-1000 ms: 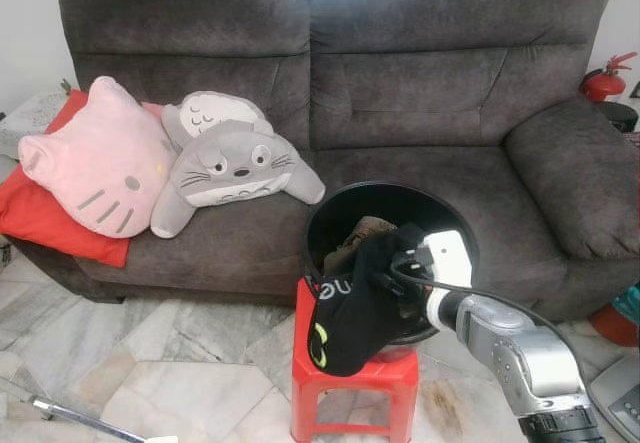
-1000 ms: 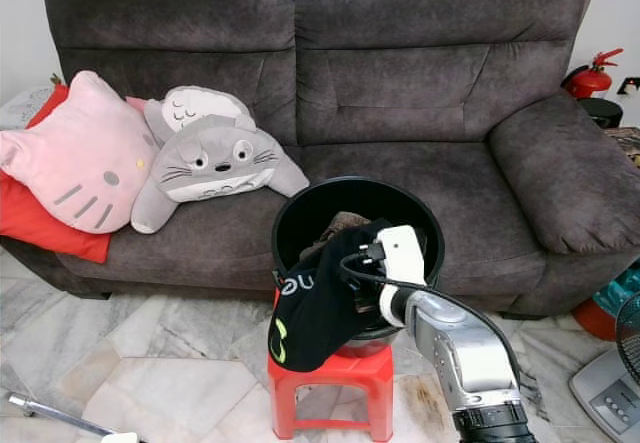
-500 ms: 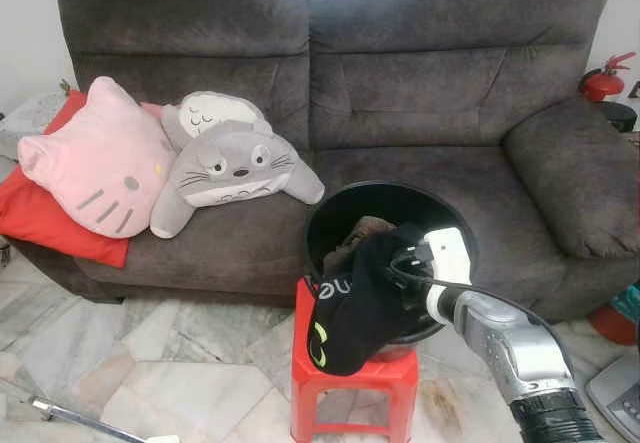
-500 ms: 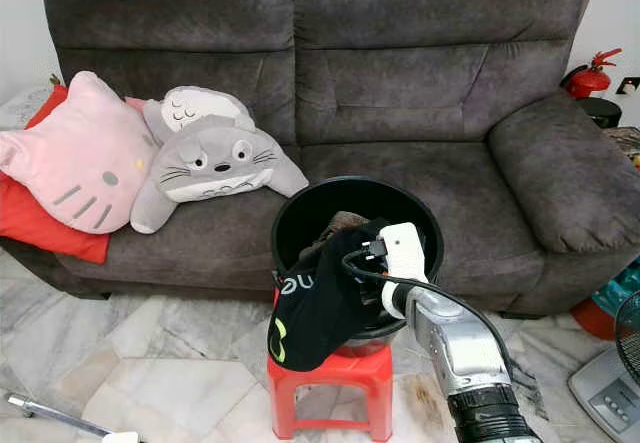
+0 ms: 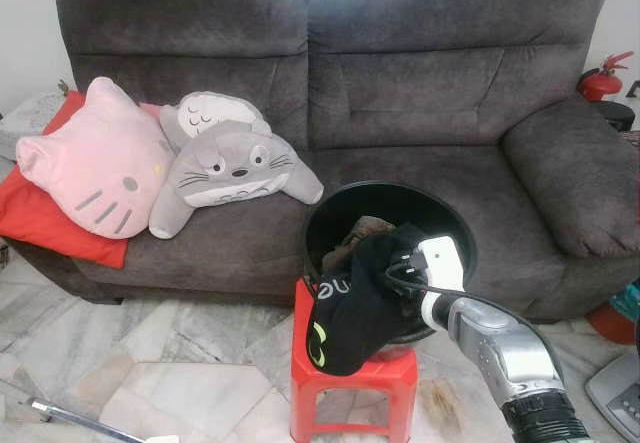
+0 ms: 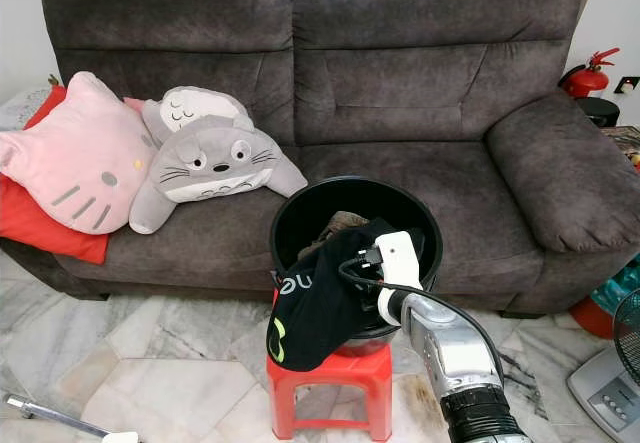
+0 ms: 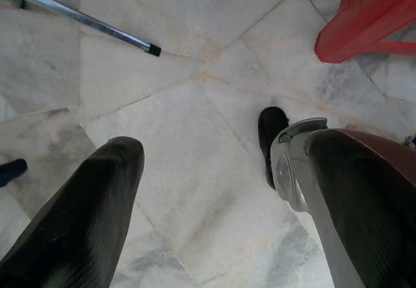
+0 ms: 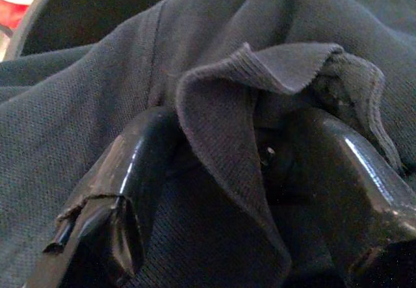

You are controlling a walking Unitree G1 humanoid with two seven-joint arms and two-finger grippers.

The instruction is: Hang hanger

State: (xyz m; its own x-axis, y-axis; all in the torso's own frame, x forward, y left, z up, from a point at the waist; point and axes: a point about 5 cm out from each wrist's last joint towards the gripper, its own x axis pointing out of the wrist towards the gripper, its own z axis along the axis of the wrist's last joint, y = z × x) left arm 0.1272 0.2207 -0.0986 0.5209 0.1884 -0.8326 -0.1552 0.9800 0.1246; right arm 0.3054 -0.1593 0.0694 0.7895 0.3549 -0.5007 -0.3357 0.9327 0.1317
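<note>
A dark grey sofa point(image 5: 400, 83) backed a red stool point(image 5: 352, 388) carrying a black tub point(image 5: 330, 213), a black shirt point(image 5: 350, 308) draped over its rim. The right gripper point(image 5: 400, 263) reached into it. In the left wrist view, the left gripper point(image 7: 214, 197) hung spread over marble floor point(image 7: 195, 106). In the right wrist view, fingers point(image 8: 130, 164) stood open around a shirt fold. No hanger was visible; lifting the shirt free likely came next.

Pale letters that look like "OU" show on the black shirt point(image 5: 350, 308).
</note>
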